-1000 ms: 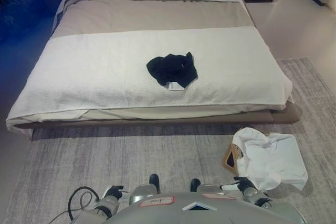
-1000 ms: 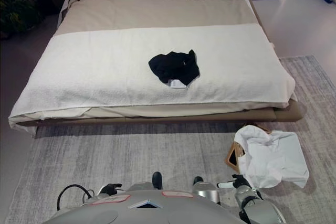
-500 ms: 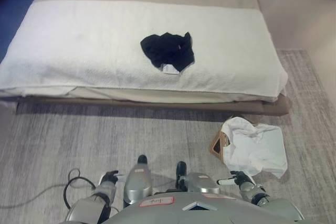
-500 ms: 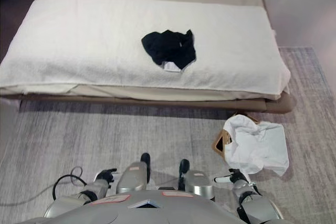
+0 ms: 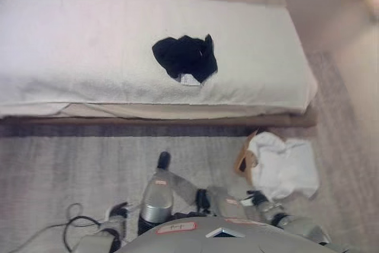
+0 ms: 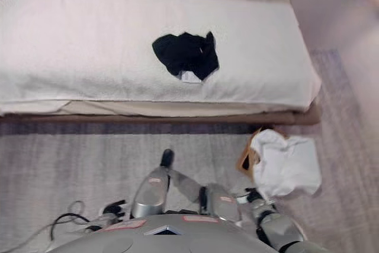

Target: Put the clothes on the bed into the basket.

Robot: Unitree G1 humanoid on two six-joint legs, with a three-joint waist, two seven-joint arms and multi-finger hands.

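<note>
1. Black cloth, a crumpled garment (image 5: 185, 57), is lying on the white blanket (image 5: 89, 45) of the bed (image 5: 177, 111) in the left eye view, a small white label (image 5: 189, 79) showing at its near edge; its print is too small to read. The basket (image 5: 246, 157) is sitting on the grey rug (image 5: 71, 164), draped with a white garment (image 5: 284, 167).
2. In the right eye view, the left hand (image 6: 113, 210) and right hand (image 6: 254, 196) are hanging low, holding nothing; their fingers are fully open.
</note>
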